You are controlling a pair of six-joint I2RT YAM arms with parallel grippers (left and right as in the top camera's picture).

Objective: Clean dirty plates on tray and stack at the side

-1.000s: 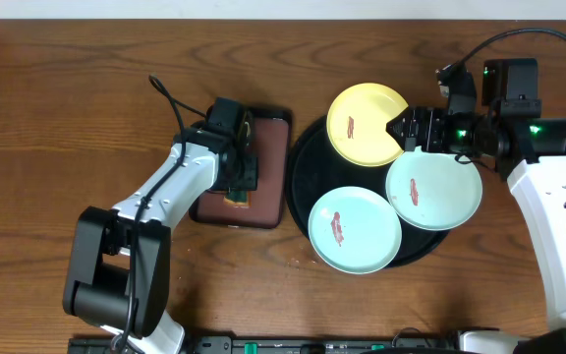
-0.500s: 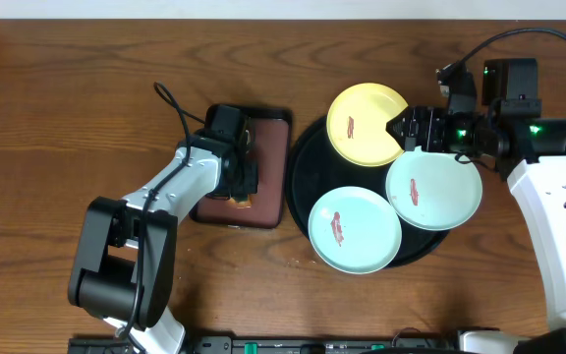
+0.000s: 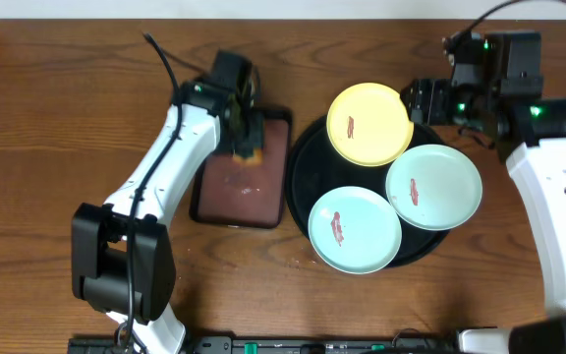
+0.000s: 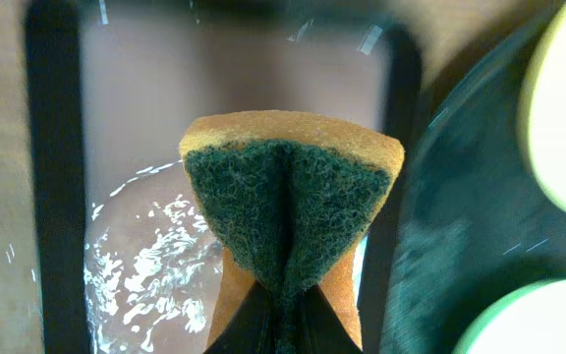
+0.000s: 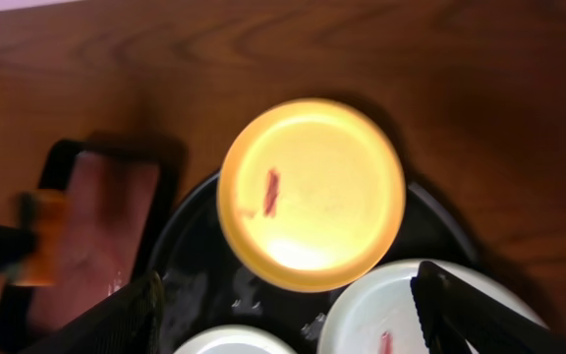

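Bearing red-brown smears, three plates [image 3: 367, 124] on glossy black tray [image 3: 306, 159].

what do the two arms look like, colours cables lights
Both arms have white shells over the long links and black joint housings. The left arm and right arm each end in a black two-finger gripper: left gripper, right gripper. A thin black cable loops off each wrist. Small green lights glow on the right arm.

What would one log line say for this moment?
left gripper: shut on sponge over brown tray | right gripper: open, empty | plates: three on black tray, all smeared | stacked: none
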